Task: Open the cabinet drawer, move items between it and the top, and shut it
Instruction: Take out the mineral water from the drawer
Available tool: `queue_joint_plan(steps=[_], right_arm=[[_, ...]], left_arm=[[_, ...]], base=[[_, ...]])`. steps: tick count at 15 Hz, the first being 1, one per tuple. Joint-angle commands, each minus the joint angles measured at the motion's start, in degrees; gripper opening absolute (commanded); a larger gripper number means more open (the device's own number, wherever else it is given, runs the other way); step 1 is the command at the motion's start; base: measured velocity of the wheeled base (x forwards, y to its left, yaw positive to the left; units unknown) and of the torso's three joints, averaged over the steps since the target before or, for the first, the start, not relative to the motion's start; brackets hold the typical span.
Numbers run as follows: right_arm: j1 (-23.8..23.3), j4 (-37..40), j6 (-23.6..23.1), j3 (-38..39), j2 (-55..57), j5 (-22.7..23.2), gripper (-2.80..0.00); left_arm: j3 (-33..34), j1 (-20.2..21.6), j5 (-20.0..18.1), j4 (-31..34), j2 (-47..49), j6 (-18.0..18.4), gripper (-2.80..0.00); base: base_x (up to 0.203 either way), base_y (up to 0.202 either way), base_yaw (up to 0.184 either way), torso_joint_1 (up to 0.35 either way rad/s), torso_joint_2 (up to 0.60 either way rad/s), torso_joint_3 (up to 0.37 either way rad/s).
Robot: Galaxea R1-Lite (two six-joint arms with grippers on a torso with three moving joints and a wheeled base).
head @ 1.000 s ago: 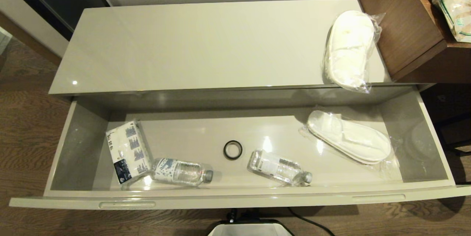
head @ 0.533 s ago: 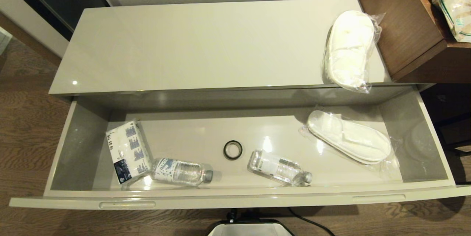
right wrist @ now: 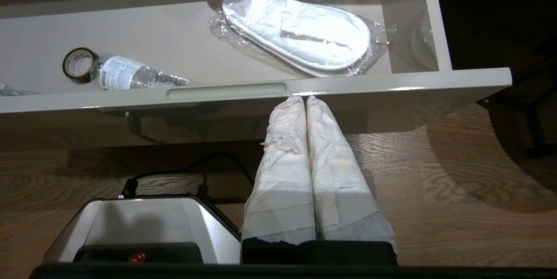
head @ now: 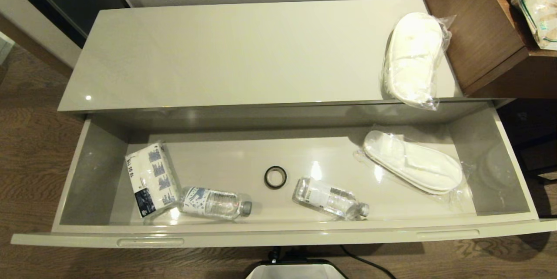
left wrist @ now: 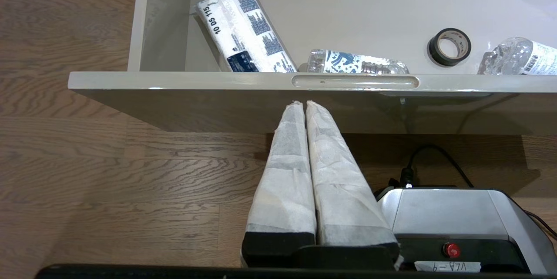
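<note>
- Below the pulled-out cabinet drawer, at about 6 o'clock in the head view, both arms hang parked out of that view; each wrist camera shows its own gripper low over the wooden floor, short of the drawer front.
- Left gripper: its paper-wrapped fingers are pressed together, holding nothing, tips just under the left handle slot.
- Right gripper: fingers likewise pressed together and empty, tips close to the drawer's front edge, beside the right handle slot.
- Drawer contents: one slipper pair in crinkly clear plastic at 3 o'clock; two clear ribbed water bottles lying on their sides, the left bottle at 7 o'clock touching the tissue pack, the right bottle near 5 o'clock; a black tape roll at centre.
- On the glossy cream top, a second slipper pair sits at 2 o'clock, its wrap overhanging the front edge.
- My judgement: the drawer is open, so the step in hand is picking an item. Spread the fingers before reaching in, come down over the tall front panel, and grip a bottle across its middle, since round smooth plastic will roll. The slippers are soft and flat; pinch through the slick wrap.
</note>
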Motion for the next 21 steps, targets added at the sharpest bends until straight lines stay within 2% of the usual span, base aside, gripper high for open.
queue_joint_plan(steps=[1, 3, 7, 9, 12, 21], right_arm=[[0.02, 0.0, 0.0, 0.2, -0.83, -0.03, -2.8], [0.02, 0.0, 0.0, 0.2, -0.78, -0.03, -2.8], [0.02, 0.0, 0.0, 0.2, -0.79, -0.03, -2.8], [0.02, 0.0, 0.0, 0.2, -0.82, -0.03, -2.8], [0.02, 0.0, 0.0, 0.2, -0.87, -0.03, -2.8], [0.02, 0.0, 0.0, 0.2, -0.78, -0.03, -2.8]], left_arm=[[-0.01, 0.02, 0.0, -0.02, -0.02, 0.0, -2.8], [-0.01, 0.02, 0.0, -0.02, -0.02, 0.13, -2.8], [-0.01, 0.02, -0.26, 0.16, -0.02, 2.81, -2.8], [0.13, 0.02, -0.24, 0.16, -0.02, 2.68, -2.8], [0.26, 0.02, -0.43, -0.02, 0.06, 6.24, -2.8], [0.75, -0.04, -0.66, -1.64, 0.06, 7.21, -2.8]], base=[[0.0, 0.0, 0.0, 0.0, 0.0, 0.0], [0.0, 0.0, 0.0, 0.0, 0.0, 0.0], [0.0, 0.0, 0.0, 0.0, 0.0, 0.0], [0.0, 0.0, 0.0, 0.0, 0.0, 0.0], [0.0, 0.0, 0.0, 0.0, 0.0, 0.0], [0.0, 0.0, 0.0, 0.0, 0.0, 0.0]])
